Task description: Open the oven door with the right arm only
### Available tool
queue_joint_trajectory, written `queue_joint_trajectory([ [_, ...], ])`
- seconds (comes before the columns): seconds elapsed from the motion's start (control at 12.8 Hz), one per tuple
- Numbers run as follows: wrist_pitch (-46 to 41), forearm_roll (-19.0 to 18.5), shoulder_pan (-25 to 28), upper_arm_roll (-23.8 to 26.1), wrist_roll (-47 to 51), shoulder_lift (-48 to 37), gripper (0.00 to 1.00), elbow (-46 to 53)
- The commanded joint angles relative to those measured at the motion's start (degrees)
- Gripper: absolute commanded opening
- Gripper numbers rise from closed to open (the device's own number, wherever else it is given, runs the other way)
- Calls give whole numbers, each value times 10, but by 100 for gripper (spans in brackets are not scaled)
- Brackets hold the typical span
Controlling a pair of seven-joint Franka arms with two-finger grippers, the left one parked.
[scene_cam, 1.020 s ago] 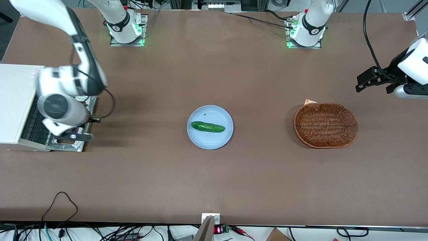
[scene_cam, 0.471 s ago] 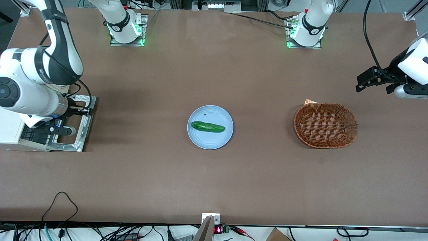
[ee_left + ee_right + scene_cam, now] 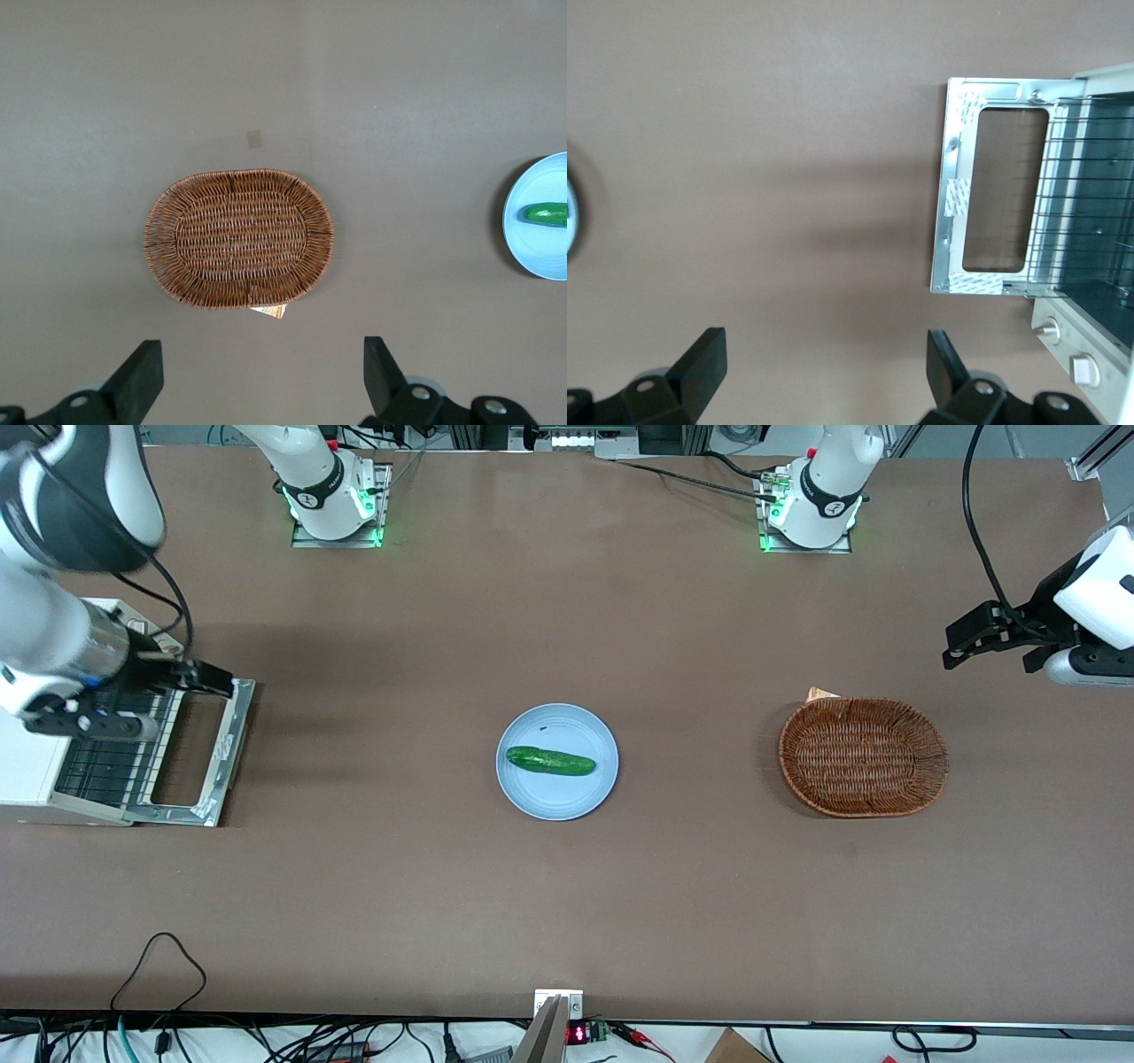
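The oven door (image 3: 190,753) lies flat open on the tabletop (image 3: 567,903); the tool (image 3: 824,372), spread wide and empty above it, should rise straight clear

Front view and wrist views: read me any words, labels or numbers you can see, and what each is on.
No text reads clearly.
Band on the arm base: lettering, too small to read.
Red display at the table edge: digits too blurred to read.
Oven door: plain tape patches, no text.
Gripper, open, raised near the oven door: no markings visible.
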Motion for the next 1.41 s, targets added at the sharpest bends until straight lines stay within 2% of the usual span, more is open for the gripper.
queue_joint_trajectory([
  [0.0, -16, 17, -4, -1, -11, -49, 100, -9],
  [0.31, -34, 24, -3, -1, -23, -71, 100, -7],
  [0.78, -48, 14, -6, -1, -42, -61, 100, 31],
  [1.33, -49, 8, -10, -1, -69, -65, 100, 32],
])
